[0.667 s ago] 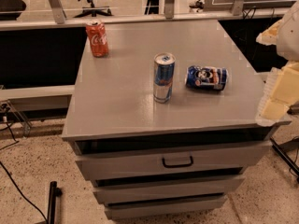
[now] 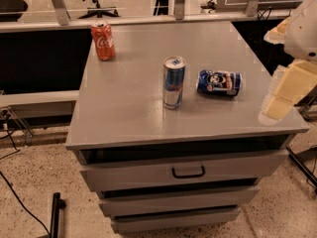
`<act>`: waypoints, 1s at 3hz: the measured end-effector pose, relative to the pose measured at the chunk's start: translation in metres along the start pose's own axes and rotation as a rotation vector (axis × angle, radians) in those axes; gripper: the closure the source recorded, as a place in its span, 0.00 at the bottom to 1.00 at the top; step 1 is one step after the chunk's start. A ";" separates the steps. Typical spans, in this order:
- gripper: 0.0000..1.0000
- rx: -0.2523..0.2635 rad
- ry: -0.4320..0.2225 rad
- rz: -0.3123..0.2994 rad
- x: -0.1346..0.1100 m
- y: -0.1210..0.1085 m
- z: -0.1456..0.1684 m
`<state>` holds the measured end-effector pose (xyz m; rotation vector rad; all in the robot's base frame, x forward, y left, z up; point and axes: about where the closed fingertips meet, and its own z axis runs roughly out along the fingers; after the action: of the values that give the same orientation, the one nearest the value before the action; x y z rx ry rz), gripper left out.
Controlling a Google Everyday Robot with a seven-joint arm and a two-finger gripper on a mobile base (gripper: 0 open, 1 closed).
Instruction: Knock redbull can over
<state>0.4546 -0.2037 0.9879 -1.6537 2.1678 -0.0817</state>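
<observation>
The grey worktop (image 2: 129, 108) of a drawer cabinet is seen from above and in front. The redbull can (image 2: 173, 82) stands upright near the middle of the worktop, its silver top facing up (blue-and-silver body, slimmer than the other two cans). To its right, close by but not touching, a shorter dark-blue can (image 2: 219, 82) lies on its side with its length running left to right. A red Coca-Cola can (image 2: 103, 40) stands upright near the far-left corner, well apart from the redbull can. The gripper (image 2: 282, 95), pale cream in colour, is located at the right edge of the view, above the near-right corner of the worktop; it is to the right of the dark-blue can and well apart from the redbull can, and no object is contacted by it. The gripper is spread fully open. The white arm housing (image 2: 304, 29) is seen above it. Below the worktop, the upper drawer carries a black handle (image 2: 188, 172), and further drawer fronts are stacked beneath it. The cabinet stands on a speckled floor (image 2: 34, 182).
</observation>
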 end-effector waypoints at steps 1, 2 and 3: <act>0.00 0.002 -0.078 0.007 -0.021 -0.018 0.012; 0.00 -0.008 -0.156 0.011 -0.043 -0.031 0.026; 0.00 -0.026 -0.248 0.037 -0.062 -0.041 0.041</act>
<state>0.5194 -0.1496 0.9802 -1.5462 2.0181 0.1549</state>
